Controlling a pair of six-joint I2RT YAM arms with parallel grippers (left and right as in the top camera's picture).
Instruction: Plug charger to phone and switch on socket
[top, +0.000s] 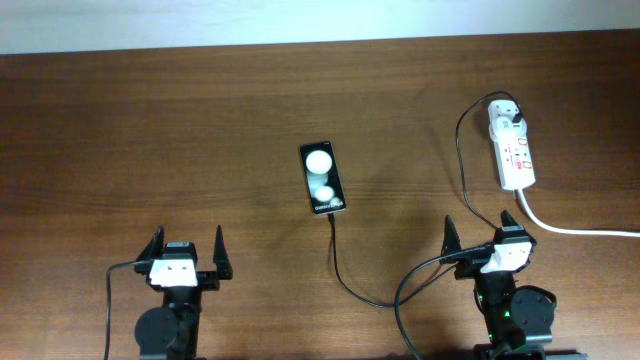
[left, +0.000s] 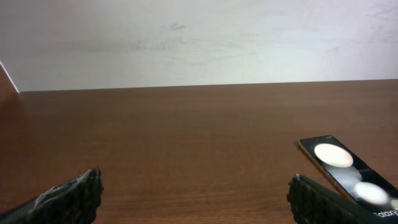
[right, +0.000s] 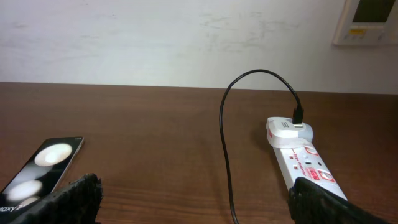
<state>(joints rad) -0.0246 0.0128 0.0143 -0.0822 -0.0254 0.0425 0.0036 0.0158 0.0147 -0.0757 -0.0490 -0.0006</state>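
Note:
The black phone (top: 322, 178) lies flat mid-table, two white spots up; it also shows in the left wrist view (left: 342, 163) and the right wrist view (right: 38, 173). The thin black charger cable (top: 345, 270) meets the phone's near end and loops right and back to the white adapter (top: 505, 118) seated in the far end of the white socket strip (top: 514, 152). The cable (right: 225, 149), adapter (right: 288, 129) and strip (right: 309, 165) show in the right wrist view. My left gripper (top: 186, 252) is open, near the front left. My right gripper (top: 483, 236) is open, in front of the strip.
The strip's thick white cord (top: 580, 231) runs off to the right edge. A white wall (right: 186, 37) stands behind the table, with a small white wall unit (right: 367, 22) at upper right.

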